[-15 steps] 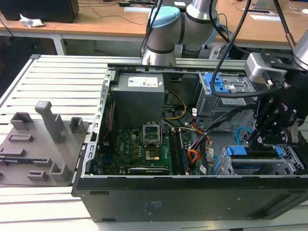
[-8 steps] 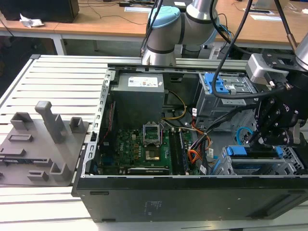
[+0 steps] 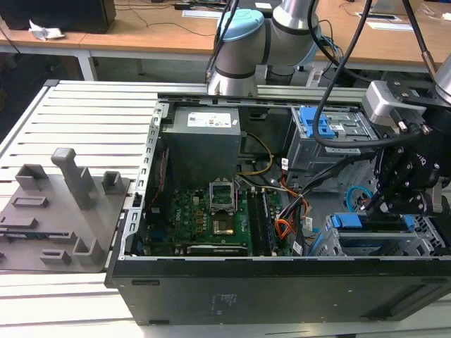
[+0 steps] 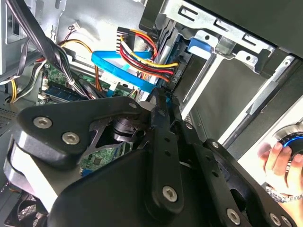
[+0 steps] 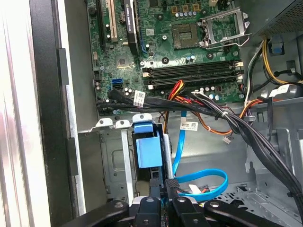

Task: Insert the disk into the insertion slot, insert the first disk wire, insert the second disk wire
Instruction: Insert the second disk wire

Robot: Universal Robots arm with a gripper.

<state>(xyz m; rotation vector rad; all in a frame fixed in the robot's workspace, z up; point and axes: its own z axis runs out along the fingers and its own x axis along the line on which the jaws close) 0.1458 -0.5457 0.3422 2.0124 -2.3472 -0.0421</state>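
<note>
1 cable is in play: the light blue cable (image 5: 177,151), and its small dark connector (image 5: 171,183) is seen right at the tips of the pincer (image 5: 164,201) in the first wrist view. The pincer is drawn narrow and, as far as can be judged, is closed on that connector; the contact itself is partly hidden by the fingers.

From the connector the blue cable is carried away in 2 runs, 1 going straight off towards the motherboard (image 5: 189,47) and 1 curving out in a loop beside the pincer.

The disk (image 5: 148,151), marked by its bright blue carrier, is already seated in the perforated drive cage (image 5: 113,161). It lies directly ahead of the pincer, just beyond the fingertips, with the connector a little to 1 side of the carrier's end. That short gap, connector to disk end, is judged to be what matters now.

In the exterior view the pincer (image 3: 384,201) is found low inside the open computer case (image 3: 282,289), towards that view's right, just above the disk (image 3: 347,221) and the drive cage (image 3: 423,236).

In the second wrist view a person's hand (image 4: 279,163) is seen outside the case, well apart from the pincer (image 4: 161,94).
</note>
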